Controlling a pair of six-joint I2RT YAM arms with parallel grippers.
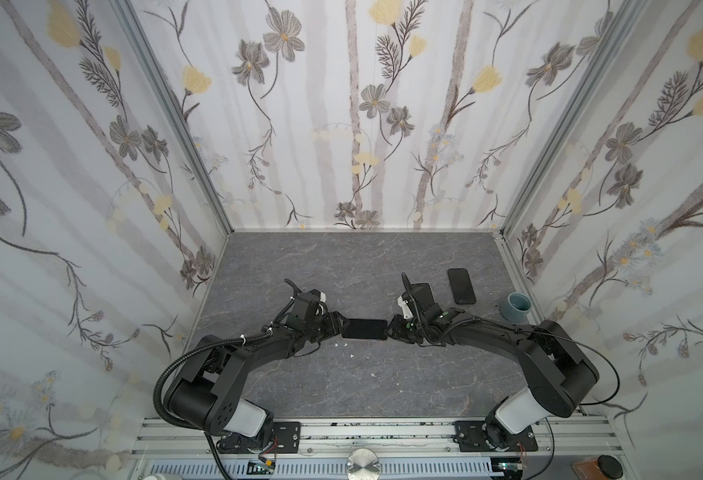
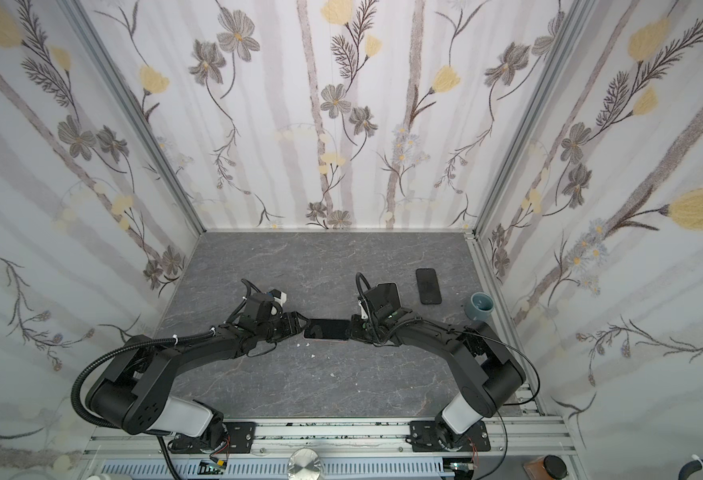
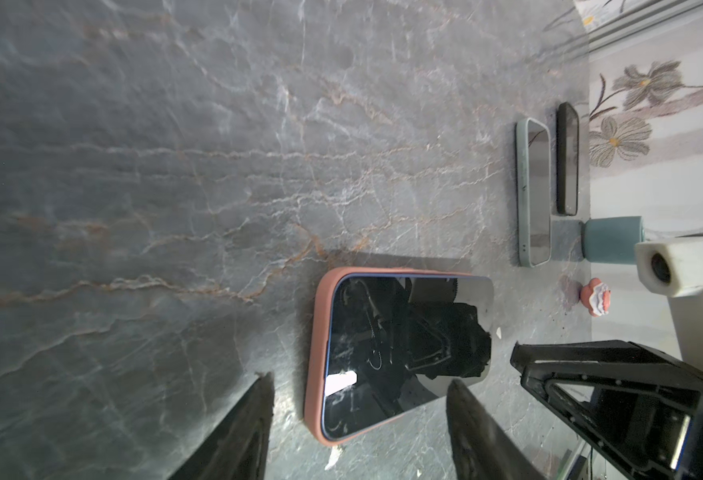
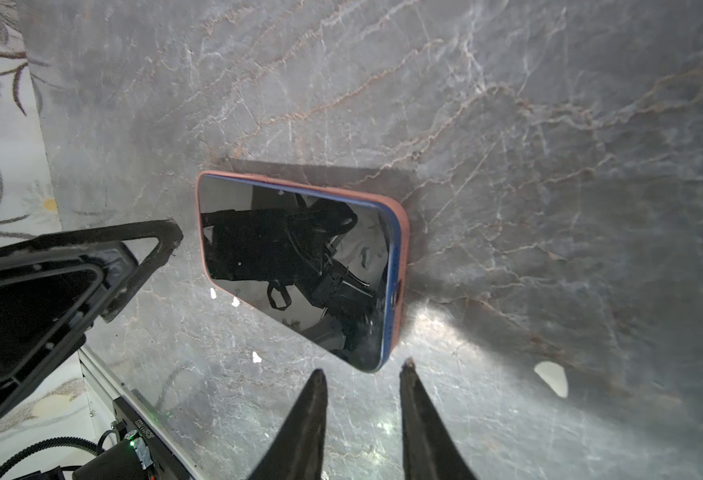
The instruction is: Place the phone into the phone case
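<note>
A grey marble-veined tabletop [image 1: 341, 266] lay inside walls of flowered wallpaper [image 1: 341, 124], with both arms reaching in from the near edge to meet at its middle. The left gripper [image 3: 361, 380] stood with its fingers [image 3: 250, 424] spread wide, one on each side of the left end of the phone [image 3: 408, 345] and clear of it, holding nothing. The right gripper [image 4: 364, 366] hovered at the phone's right end with its fingers [image 4: 422, 415] only narrowly parted, their tips just beside a corner of the phone and nothing between them. The phone lay screen up and crosswise between the two grippers, resting in the salmon-pink phone case [image 3: 314, 374] flat on the table. At the right end its blue edge stood above the case's rim, so I could not tell whether it was fully seated. A few white crumbs [image 1: 352, 356] were scattered on the marble just near of the phone. Farther off to the right, a second phone in a pale green case [image 3: 533, 191] lay flat, partly hidden behind the right wrist in both top views, and a bare black phone [image 1: 462, 286] lay just beside it on its right. A grey-blue cup [image 1: 515, 306] stood near the right wall, and a small pink figurine [image 3: 596, 297] sat close to it, seen only from the left wrist.
</note>
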